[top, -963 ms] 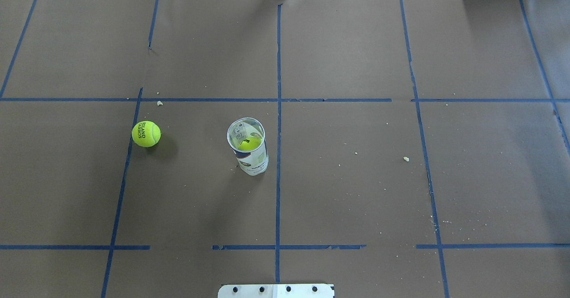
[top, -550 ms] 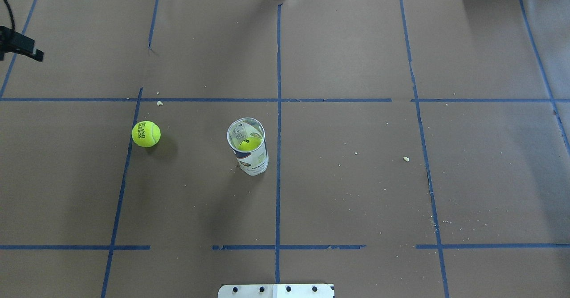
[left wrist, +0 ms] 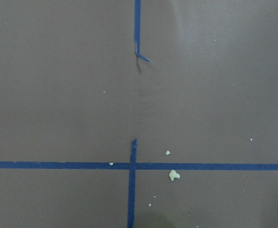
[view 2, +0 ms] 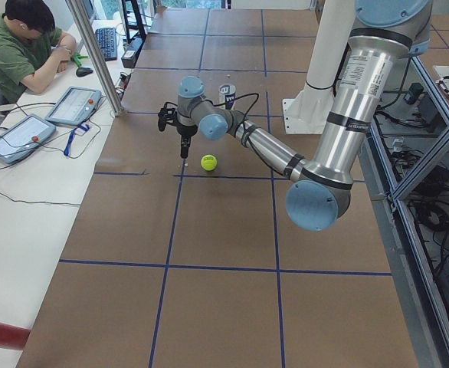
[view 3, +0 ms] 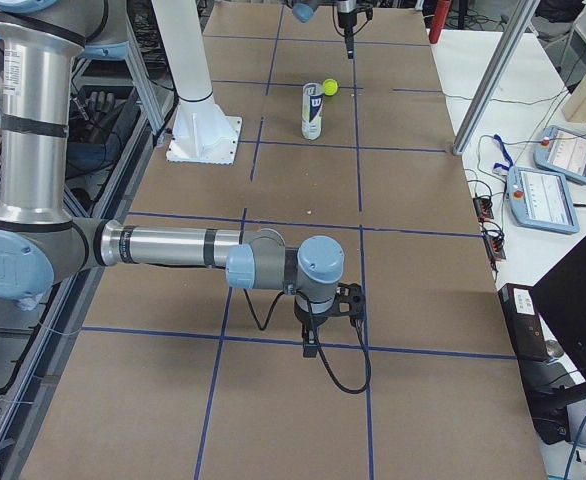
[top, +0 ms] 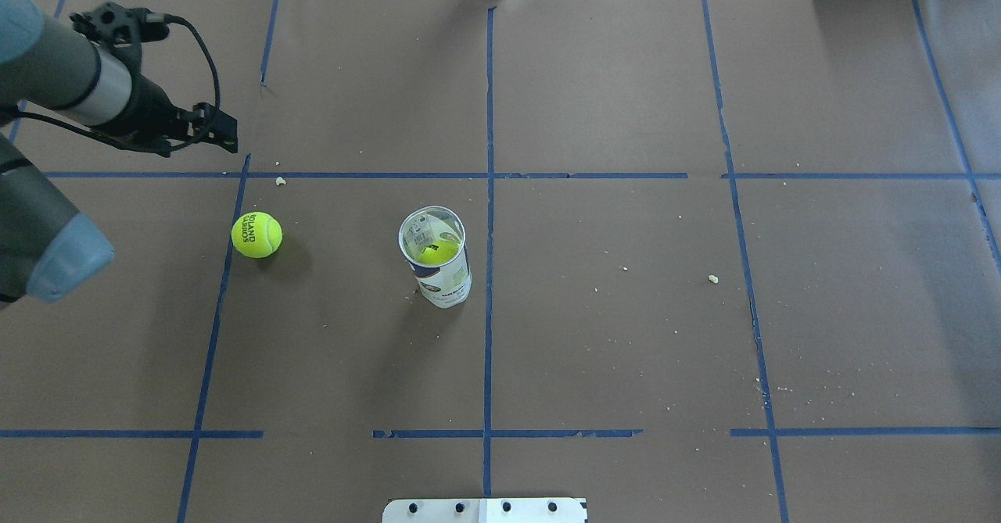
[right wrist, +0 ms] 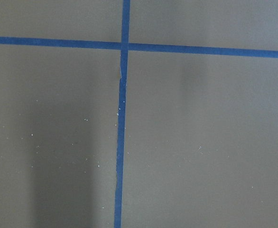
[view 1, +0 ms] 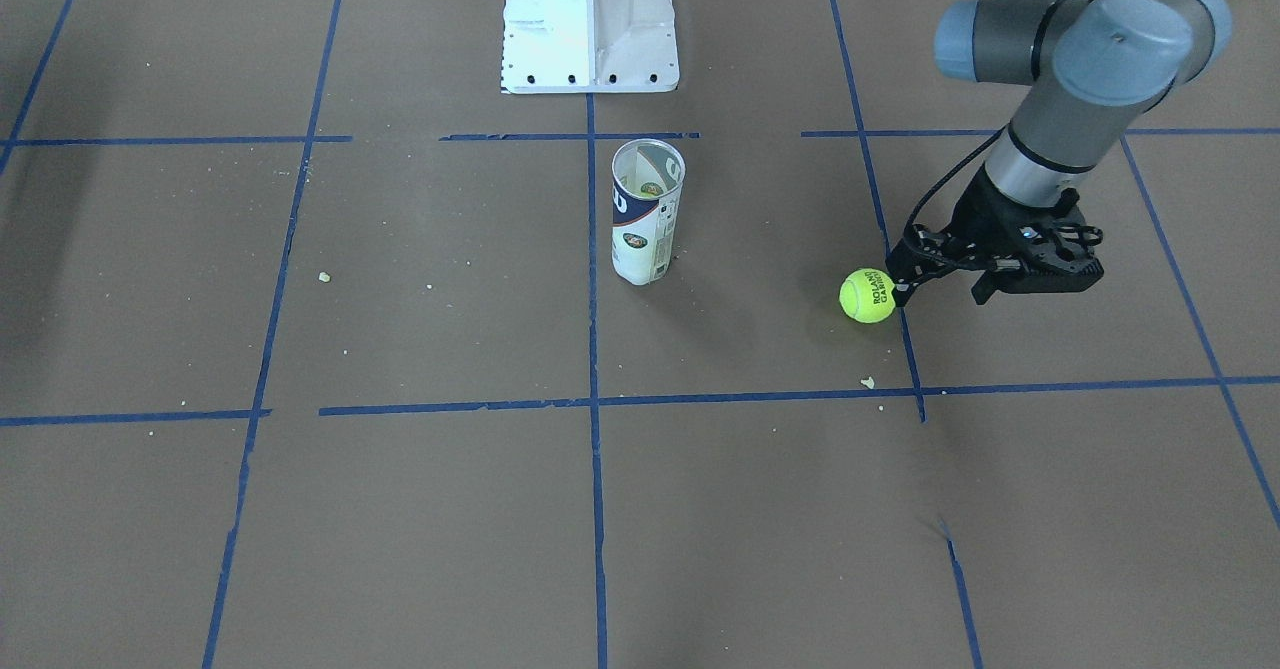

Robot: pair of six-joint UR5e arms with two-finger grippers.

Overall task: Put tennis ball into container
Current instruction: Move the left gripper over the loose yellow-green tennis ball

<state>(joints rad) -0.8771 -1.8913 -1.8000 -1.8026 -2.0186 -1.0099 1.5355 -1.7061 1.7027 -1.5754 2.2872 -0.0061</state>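
Observation:
The yellow-green tennis ball [top: 256,234] [view 1: 867,295] [view 2: 208,162] with black lettering lies on the brown table, left of the container [top: 435,257] [view 1: 647,211]. This clear labelled tube stands upright near the centre line, and a second ball [top: 438,252] rests at its bottom. My left gripper [view 1: 942,292] [top: 225,134] hangs open above the table, pointing down, just beyond the loose ball on its far-left side, with nothing in it. My right gripper [view 3: 313,342] shows only in the exterior right view, low over bare table far from both; it is open and empty.
The white robot base [view 1: 590,24] stands at the near edge of the table. Blue tape lines and small crumbs [top: 712,278] mark the brown paper. An operator [view 2: 25,46] sits with tablets at a side table beyond a metal post [view 2: 94,54].
My left arm has swung in from the left edge of the overhead view, rightward to a spot near the loose ball. Ball and tube have not moved.

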